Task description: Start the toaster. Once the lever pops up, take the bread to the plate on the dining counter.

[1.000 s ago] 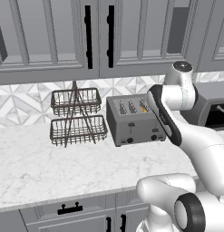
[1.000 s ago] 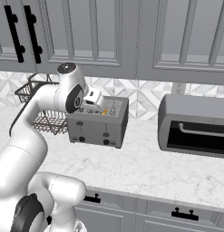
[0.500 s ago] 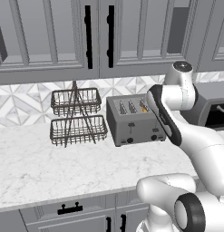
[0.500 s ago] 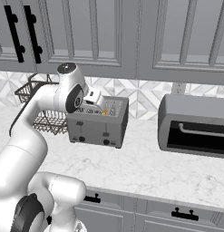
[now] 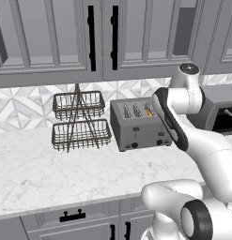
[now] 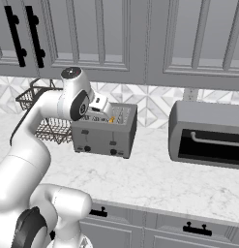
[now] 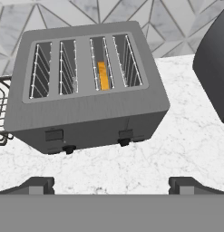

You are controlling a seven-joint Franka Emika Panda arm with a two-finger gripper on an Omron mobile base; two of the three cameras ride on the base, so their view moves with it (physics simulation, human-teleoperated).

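Observation:
The grey four-slot toaster [image 7: 86, 86] stands on the marble counter by the tiled wall, also seen in the left base view [image 5: 138, 124] and the right base view [image 6: 104, 131]. The bread [image 7: 103, 75] sits down in the third slot from the left, with just its golden edge showing [image 5: 149, 111]. Two slide levers [image 7: 125, 133] and small black knobs are on the toaster's front. My gripper [image 7: 113, 185] hovers in front of and above the toaster, open, with nothing between its fingertips [image 7: 37, 184]. The plate and the dining counter are out of view.
A two-tier wire basket rack [image 5: 80, 122] stands left of the toaster. A grey oven-like appliance [image 6: 208, 133] sits to the right. Grey wall cabinets [image 5: 103, 37] hang overhead. Bare marble counter [image 6: 159, 179] lies in front of the toaster.

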